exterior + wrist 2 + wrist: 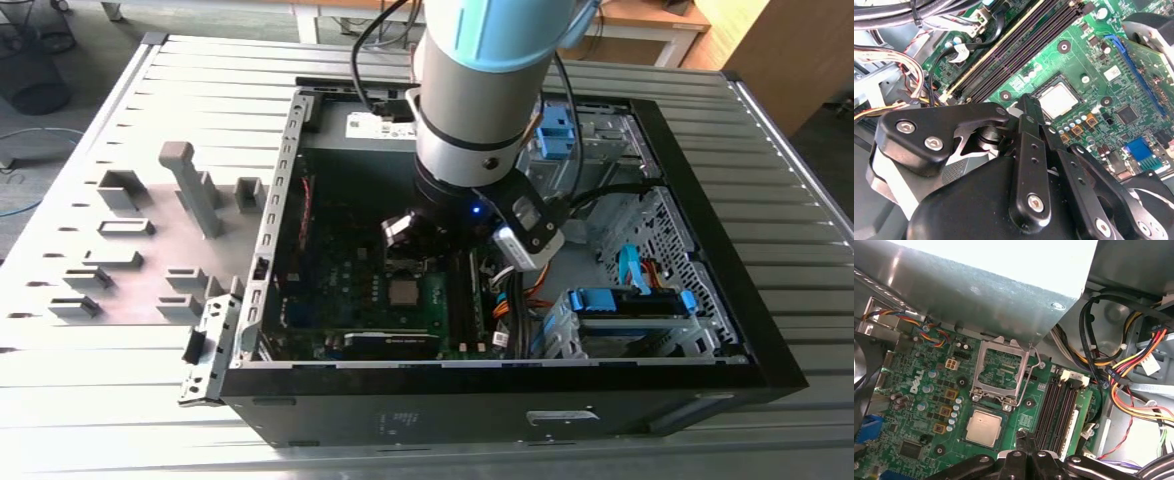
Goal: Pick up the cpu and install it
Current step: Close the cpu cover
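In the exterior view, I see the arm reaching down into the open computer case (534, 385), which lies on a ribbed metal table (120, 400). The gripper (416, 236) hangs over the green motherboard (334, 290). The cpu (404, 291) lies flat on the board just beneath it, not in the claw. Grey holder blocks (194, 190) stand on the table at the exterior view's left, outside the case.

In the second wrist view, the black fingers (1026, 107) of the gripper come together to one point, and I see nothing held between them. The cpu sits in its socket just beyond the tip, beside the long memory slots (1019, 45).

In the first wrist view, the two fingertips (1021, 440) are pressed side by side with no gap, and they are empty. The cpu rests in the socket near the tip. The silver socket frame (1001, 367) stands open beside the cpu, on the side away from the gripper.
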Robot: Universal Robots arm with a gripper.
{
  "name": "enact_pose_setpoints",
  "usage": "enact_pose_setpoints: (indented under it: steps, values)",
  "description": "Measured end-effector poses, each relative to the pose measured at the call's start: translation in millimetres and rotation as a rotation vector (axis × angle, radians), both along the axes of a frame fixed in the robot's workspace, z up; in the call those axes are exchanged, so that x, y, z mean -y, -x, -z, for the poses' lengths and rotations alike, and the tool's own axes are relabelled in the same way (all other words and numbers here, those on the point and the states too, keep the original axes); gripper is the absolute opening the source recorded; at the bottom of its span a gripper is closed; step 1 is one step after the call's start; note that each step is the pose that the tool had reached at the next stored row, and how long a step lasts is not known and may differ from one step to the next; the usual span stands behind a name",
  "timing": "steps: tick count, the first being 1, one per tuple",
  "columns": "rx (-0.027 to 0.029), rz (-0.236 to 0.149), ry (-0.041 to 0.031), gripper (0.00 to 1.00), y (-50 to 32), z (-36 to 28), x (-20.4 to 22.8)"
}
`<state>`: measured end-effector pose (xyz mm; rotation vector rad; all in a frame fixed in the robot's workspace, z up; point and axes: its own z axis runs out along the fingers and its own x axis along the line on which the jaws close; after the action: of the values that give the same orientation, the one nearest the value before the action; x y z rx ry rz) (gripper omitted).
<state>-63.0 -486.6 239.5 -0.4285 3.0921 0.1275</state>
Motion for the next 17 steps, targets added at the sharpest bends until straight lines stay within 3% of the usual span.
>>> enact_pose_setpoints:
  steps: [6, 17]
  values:
    - [0.0000, 0.000, -0.0007, 0.11, 0.0, -5.1, 0.1]
    - [0.0000, 0.000, -0.0009, 0.11, 0.0, -8.9, 0.1]
